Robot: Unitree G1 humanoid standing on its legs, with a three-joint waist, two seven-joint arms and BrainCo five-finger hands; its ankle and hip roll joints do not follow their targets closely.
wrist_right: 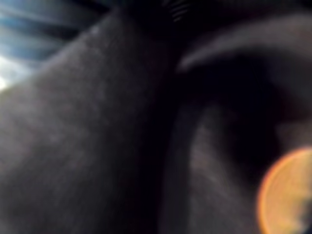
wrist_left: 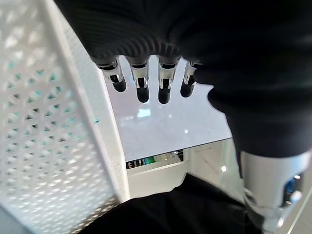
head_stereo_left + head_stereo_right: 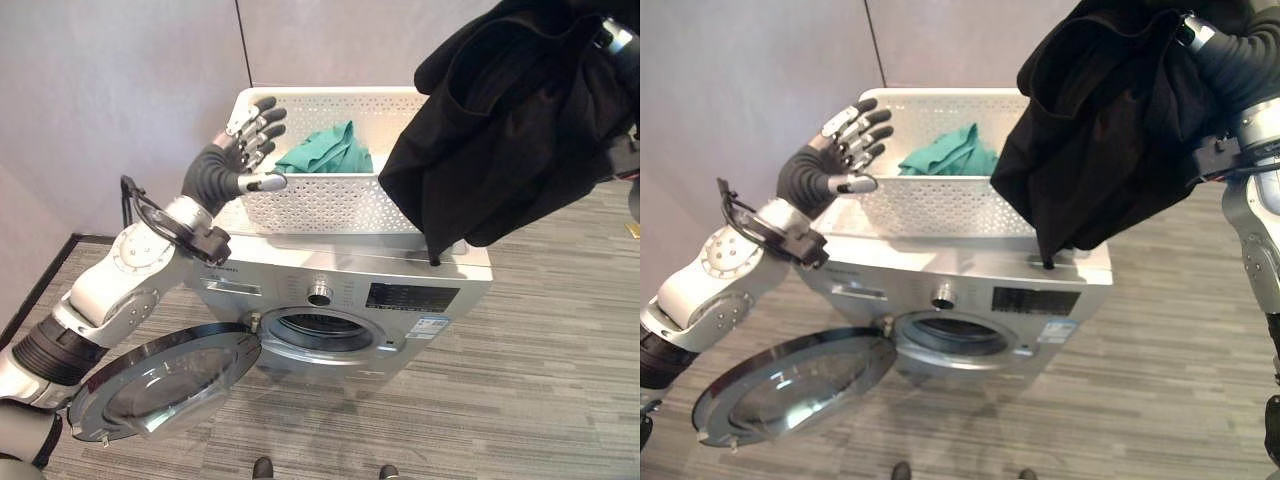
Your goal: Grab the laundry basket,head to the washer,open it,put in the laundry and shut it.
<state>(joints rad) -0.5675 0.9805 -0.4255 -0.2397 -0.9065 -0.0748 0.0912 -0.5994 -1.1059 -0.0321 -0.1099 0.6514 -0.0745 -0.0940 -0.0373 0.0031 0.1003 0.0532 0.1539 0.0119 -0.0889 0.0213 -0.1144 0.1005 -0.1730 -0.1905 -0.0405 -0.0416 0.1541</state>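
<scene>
Above the washer (image 3: 340, 300), whose door (image 3: 165, 380) hangs open, I'm loading: my right hand (image 3: 1200, 40), fingers hidden, carries a black garment (image 3: 510, 130). My left hand (image 3: 245, 140) hovers spread, holding nothing, beside the white laundry basket (image 3: 320, 205). Next, I judge, the garment must go down into the drum.

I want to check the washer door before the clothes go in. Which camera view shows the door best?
The left eye view: the washer door is swung fully open, its whole round rim and glass visible, hinged left of the drum opening. The right eye view shows the same door, nearer the picture's lower edge. Both wrist views show none of it.
</scene>
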